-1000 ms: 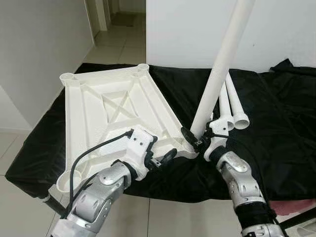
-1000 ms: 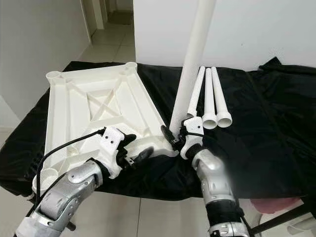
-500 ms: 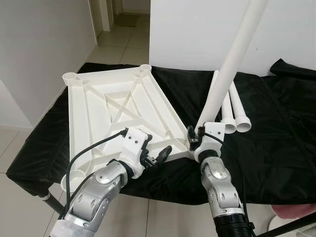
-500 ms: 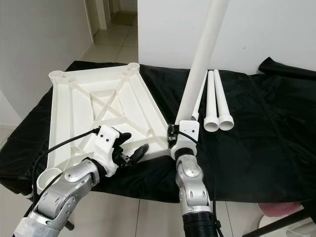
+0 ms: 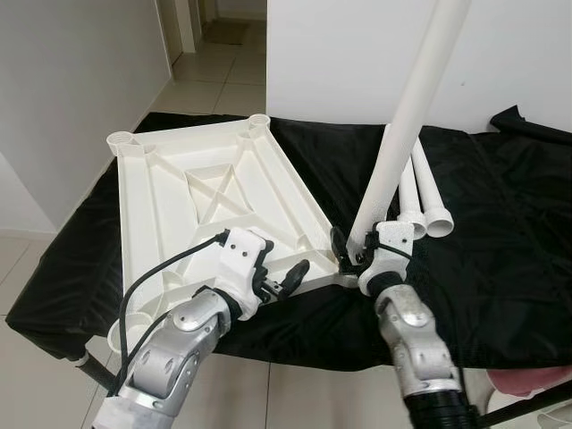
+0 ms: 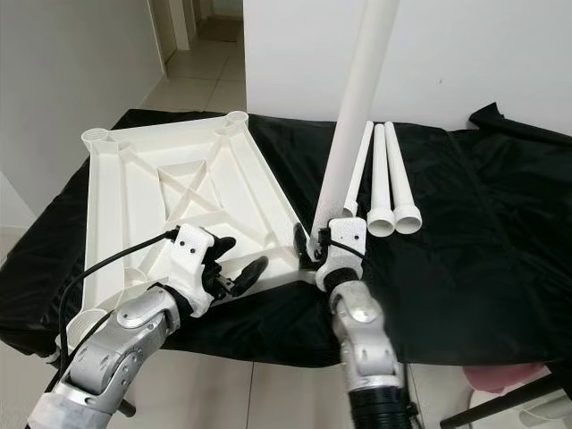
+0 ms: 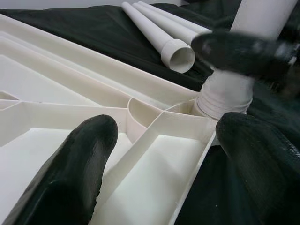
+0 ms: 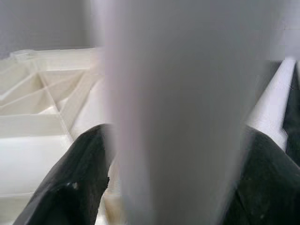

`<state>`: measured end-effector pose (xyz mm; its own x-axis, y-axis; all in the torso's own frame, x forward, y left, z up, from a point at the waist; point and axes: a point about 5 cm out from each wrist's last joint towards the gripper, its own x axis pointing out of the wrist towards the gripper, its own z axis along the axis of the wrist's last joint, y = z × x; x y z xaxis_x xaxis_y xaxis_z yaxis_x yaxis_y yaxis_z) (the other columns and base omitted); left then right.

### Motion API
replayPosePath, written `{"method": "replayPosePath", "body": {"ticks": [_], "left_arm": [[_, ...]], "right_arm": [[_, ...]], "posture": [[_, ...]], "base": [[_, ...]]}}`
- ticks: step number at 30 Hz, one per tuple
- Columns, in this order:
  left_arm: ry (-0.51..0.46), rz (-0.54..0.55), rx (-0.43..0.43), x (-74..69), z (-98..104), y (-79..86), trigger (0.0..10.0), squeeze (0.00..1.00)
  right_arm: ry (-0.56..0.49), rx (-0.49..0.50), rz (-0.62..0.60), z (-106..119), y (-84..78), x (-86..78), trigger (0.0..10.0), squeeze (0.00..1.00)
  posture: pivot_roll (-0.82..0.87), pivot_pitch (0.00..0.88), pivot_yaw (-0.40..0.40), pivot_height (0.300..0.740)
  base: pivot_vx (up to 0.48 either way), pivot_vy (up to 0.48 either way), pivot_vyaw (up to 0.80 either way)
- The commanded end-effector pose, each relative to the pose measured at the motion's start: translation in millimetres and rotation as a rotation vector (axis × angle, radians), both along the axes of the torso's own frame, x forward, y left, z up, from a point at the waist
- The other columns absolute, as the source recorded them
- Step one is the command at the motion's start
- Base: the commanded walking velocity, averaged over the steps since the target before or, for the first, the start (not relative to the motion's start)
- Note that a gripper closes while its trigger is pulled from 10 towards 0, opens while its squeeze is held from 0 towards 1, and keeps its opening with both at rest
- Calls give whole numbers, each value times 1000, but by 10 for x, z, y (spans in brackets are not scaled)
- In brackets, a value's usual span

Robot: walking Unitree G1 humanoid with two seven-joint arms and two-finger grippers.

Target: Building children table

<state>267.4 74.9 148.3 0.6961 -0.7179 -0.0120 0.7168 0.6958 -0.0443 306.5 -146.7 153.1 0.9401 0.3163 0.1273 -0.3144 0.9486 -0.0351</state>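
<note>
Nearest the robot, the left gripper hovers with fingers apart over the near edge of the upturned white table panel. Just beside it, at the panel's near right corner socket, the right gripper is clamped on the leg tube — long axis rising up and away, foot seated at that socket. Beyond the corner, spare legs lie on the black-draped tabletop.

Two black fingers are spread over a white ribbed tabletop. A white leg is seated at its corner socket, loose legs beyond.
</note>
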Motion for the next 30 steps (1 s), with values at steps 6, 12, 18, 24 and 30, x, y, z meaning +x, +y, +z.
{"method": "replayPosePath", "body": {"ticks": [6,12,18,24,30], "left_arm": [[21,16,7,19,-40,2,10000,0],[19,12,-1,32,-28,-21,10000,0],[20,14,-4,42,-25,-44,10000,0],[25,16,1,11,-44,-35,10000,0],[28,30,3,8,-50,-4,10000,0]], "right_arm": [[26,-107,237,-63,-44,104,10000,0],[48,-191,404,-115,-21,179,10000,0],[73,-195,422,-141,-57,295,0,0],[86,-141,407,-168,-106,278,0,0],[97,-98,252,-193,-92,277,10000,0]], "posture": [[-1,3,18,740],[-1,1,20,740],[1,1,18,740],[11,7,10,740],[18,12,5,740]], "base": [[0,0,0],[0,0,0],[0,0,0],[0,0,0],[0,0,0]]}}
